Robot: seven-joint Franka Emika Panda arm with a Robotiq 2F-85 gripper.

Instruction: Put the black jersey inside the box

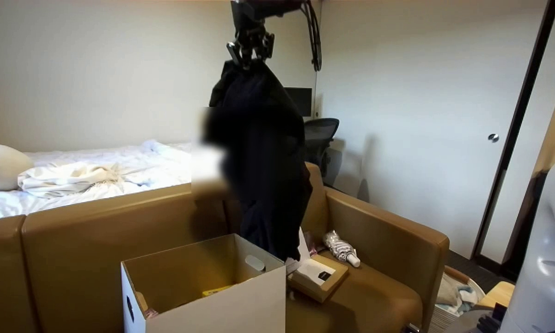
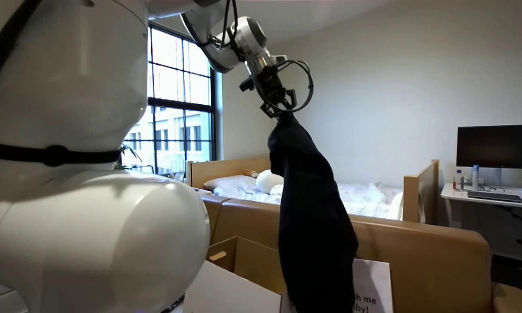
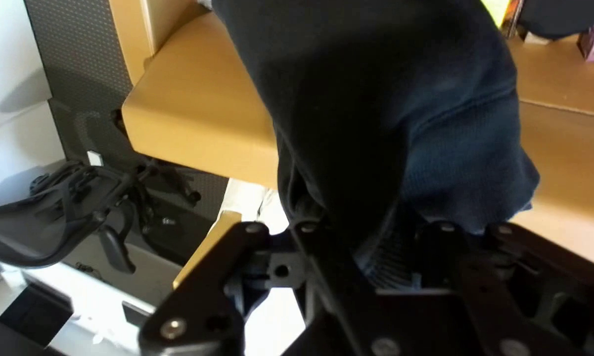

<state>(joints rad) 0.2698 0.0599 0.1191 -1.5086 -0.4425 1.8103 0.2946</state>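
The black jersey [image 1: 275, 180] hangs in the air outside the box [image 1: 231, 314], its top gathered narrow well above the rim, the rest falling in long, loose folds. In the wrist view the cloth looks navy where light falls, and a ribbed band [image 3: 462, 163] shows. Its lower part hangs beside the box; whether they touch cannot be told. The box stands upright with its top open, white outside, brown inside, oval handle holes [image 1: 254, 262] in two facing walls.
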